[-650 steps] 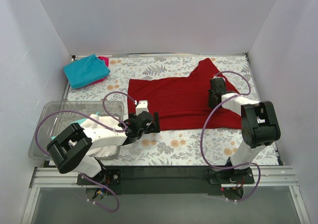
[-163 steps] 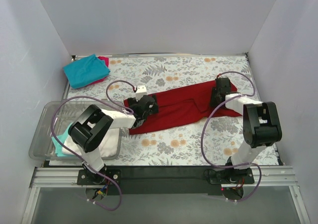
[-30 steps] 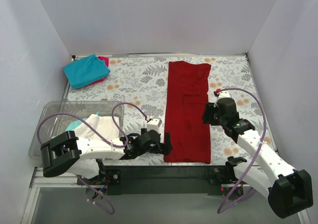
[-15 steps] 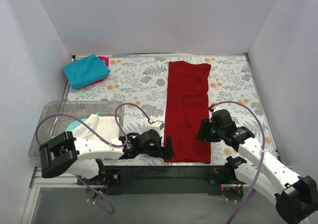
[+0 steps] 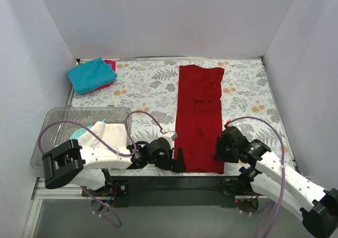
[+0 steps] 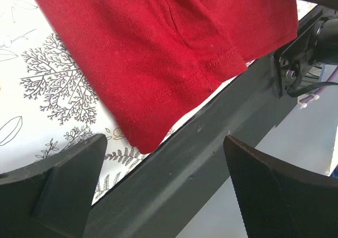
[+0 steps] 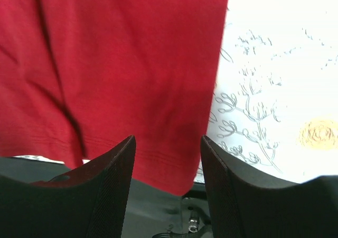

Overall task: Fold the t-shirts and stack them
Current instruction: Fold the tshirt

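The dark red t-shirt (image 5: 198,114) lies folded into a long strip running from the back of the table to its near edge. My left gripper (image 5: 178,160) is open at the strip's near left corner (image 6: 142,137), which lies just short of the table edge. My right gripper (image 5: 217,151) is open over the strip's near right corner (image 7: 179,180), with the hem between its fingers. A folded teal shirt (image 5: 91,74) lies on a magenta-pink one (image 5: 110,64) at the back left. A white shirt (image 5: 108,135) lies in the bin.
A clear plastic bin (image 5: 58,117) stands at the near left with white and teal cloth in it. The dark metal rail (image 6: 211,159) runs along the table's near edge. White walls close the back and both sides.
Over the earlier frames the red shirt went from spread out to a narrow lengthwise strip. In the last second both grippers have moved toward its near corners.
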